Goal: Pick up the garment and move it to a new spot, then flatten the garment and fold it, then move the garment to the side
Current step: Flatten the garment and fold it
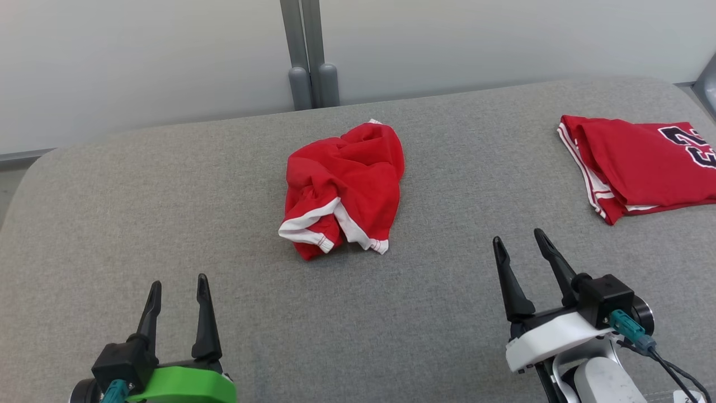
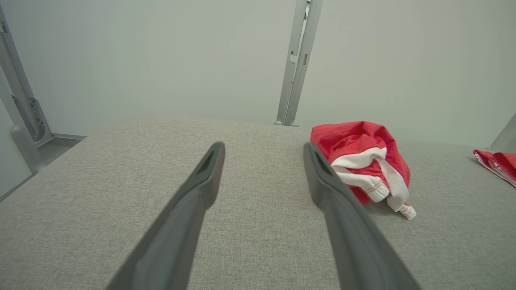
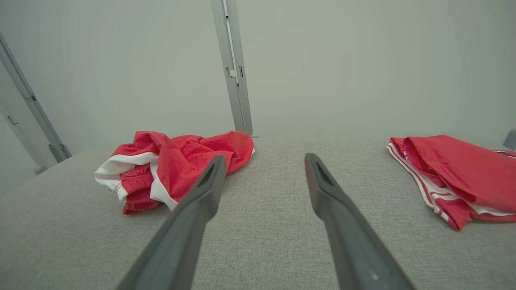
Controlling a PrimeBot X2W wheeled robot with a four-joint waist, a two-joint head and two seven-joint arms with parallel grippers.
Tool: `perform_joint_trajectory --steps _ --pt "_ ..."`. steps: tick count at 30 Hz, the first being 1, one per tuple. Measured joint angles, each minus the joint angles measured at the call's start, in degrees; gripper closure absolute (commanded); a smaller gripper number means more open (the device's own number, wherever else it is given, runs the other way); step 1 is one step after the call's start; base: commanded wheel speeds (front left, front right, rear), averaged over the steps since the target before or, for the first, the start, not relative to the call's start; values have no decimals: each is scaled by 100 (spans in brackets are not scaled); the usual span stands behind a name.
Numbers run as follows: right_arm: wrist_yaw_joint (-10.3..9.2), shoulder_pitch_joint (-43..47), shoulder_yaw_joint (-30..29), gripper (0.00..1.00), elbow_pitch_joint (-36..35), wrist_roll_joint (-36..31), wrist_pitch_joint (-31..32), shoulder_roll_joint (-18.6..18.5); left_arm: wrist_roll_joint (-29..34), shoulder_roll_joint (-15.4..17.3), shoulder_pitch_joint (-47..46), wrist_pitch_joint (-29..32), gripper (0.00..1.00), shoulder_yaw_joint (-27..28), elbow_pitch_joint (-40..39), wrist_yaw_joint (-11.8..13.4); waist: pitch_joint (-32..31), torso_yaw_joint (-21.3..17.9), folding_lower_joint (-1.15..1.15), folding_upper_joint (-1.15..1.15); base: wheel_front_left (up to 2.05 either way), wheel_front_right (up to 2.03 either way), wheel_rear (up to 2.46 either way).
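Note:
A crumpled red garment [image 1: 341,187] with white trim lies in a heap near the middle of the grey padded table [image 1: 168,224]. It also shows in the left wrist view as the garment [image 2: 363,157] and in the right wrist view as the garment [image 3: 181,161]. My left gripper [image 1: 178,285] stands open at the lower left, well short of the heap, with nothing between its fingers. My right gripper [image 1: 520,242] is open at the lower right, apart from the heap and empty. In the wrist views the left gripper [image 2: 264,155] and right gripper [image 3: 264,165] point over bare fabric.
A second red garment [image 1: 643,162], folded flat, with white stripes and dark numerals, lies at the table's far right edge; it shows as the folded garment [image 3: 455,177] too. A grey post [image 1: 310,56] stands against the pale wall behind the table.

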Motion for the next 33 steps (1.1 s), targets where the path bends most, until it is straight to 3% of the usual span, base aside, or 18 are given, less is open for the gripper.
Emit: perform_joint_trajectory --steps 17,28,33 --pt "0 -129 -10 0 126 -186 0 -1 316 -235 -22 0 0 219 71 -274 143 212 0 0 0 0 0" --pt "0 -1062 553 0 1850 -438 0 9 408 -372 -279 0 0 123 153 -386 535 903 0 0 0 0 0" --pt "0 -1551 525 0 2621 -647 0 11 427 -421 -323 0 0 118 192 -404 705 1310 0 0 0 0 0"
